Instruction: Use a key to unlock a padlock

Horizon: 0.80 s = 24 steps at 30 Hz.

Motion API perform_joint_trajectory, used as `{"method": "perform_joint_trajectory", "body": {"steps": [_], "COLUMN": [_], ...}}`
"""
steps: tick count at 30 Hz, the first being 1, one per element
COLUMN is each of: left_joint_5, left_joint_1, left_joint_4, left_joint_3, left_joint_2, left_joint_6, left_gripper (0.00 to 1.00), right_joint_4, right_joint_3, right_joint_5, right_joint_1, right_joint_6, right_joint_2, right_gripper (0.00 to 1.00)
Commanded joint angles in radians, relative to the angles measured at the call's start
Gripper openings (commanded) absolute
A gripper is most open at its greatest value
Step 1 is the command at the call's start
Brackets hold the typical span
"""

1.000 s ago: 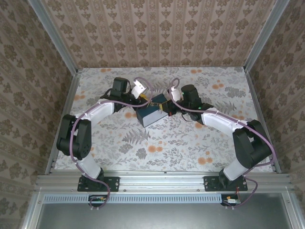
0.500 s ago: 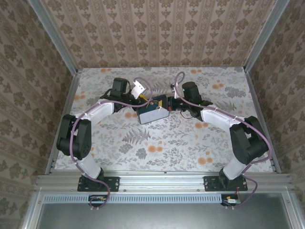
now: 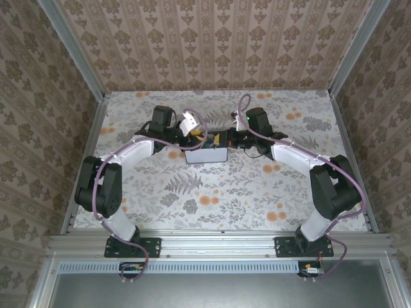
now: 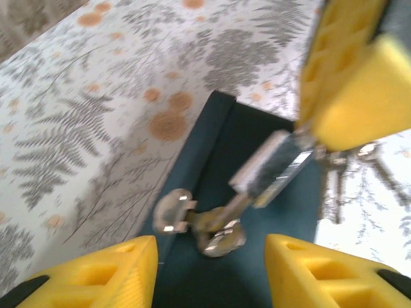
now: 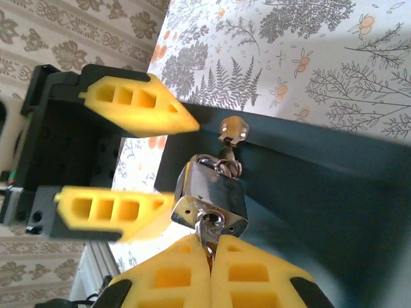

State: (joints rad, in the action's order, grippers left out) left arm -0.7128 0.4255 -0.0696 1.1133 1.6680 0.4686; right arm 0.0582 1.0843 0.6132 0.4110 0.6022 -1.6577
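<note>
The small shiny padlock (image 5: 209,191), brassy at its edge, hangs by its shackle from the metal hasp (image 5: 231,130) of the dark blue box (image 5: 321,199). My right gripper (image 5: 210,247) is shut on the key (image 5: 209,232), whose blade sits in the lock's keyhole. My left gripper (image 4: 212,273) is open above the box (image 4: 257,269), with the hasp (image 4: 192,221) just ahead of its yellow fingers (image 4: 103,276) and nothing between them. In the left wrist view the padlock (image 4: 273,168) points toward the right gripper's fingers (image 4: 356,83). From above, both grippers meet at the box (image 3: 207,154).
The box lies on a floral tablecloth (image 3: 212,192) near the middle back of the table. Patterned walls (image 3: 212,45) close in the back and both sides. More keys on a ring (image 4: 347,163) dangle beside the right gripper.
The box has swung round to lie square to the table's front. My right gripper has turned almost in place with the key. My left gripper's jaws have widened.
</note>
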Motion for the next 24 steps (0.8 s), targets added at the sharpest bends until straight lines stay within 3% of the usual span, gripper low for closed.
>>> {"method": "perform_joint_trajectory", "body": {"steps": [1, 4, 12, 17, 20, 24], "left_joint_5": [-0.082, -0.135, -0.108, -0.225, -0.291, -0.265], "left_joint_1": [0.022, 0.022, -0.003, -0.007, -0.005, 0.004], "left_joint_4": [-0.018, -0.030, -0.097, -0.258, -0.403, -0.519], "left_joint_3": [0.009, 0.036, 0.117, 0.173, 0.268, 0.362], "left_joint_2": [-0.036, -0.011, 0.034, 0.027, 0.090, 0.155], "left_joint_6": [0.162, 0.187, 0.226, 0.352, 0.408, 0.455], "left_gripper": [0.52, 0.54, 0.56, 0.62, 0.72, 0.78], "right_joint_4": [-0.110, -0.117, -0.155, -0.156, -0.157, -0.166], "right_joint_3": [0.014, 0.019, 0.032, 0.043, 0.043, 0.041], "right_joint_5": [-0.011, -0.013, -0.023, -0.022, -0.028, -0.032], "right_joint_1": [0.009, 0.007, 0.008, 0.008, 0.008, 0.015], "right_joint_6": [-0.057, -0.066, -0.111, -0.127, -0.147, -0.194], "right_joint_2": [-0.006, -0.011, -0.010, -0.010, -0.005, 0.004], "right_gripper": [0.00, 0.00, 0.00, 0.00, 0.00, 0.00]}}
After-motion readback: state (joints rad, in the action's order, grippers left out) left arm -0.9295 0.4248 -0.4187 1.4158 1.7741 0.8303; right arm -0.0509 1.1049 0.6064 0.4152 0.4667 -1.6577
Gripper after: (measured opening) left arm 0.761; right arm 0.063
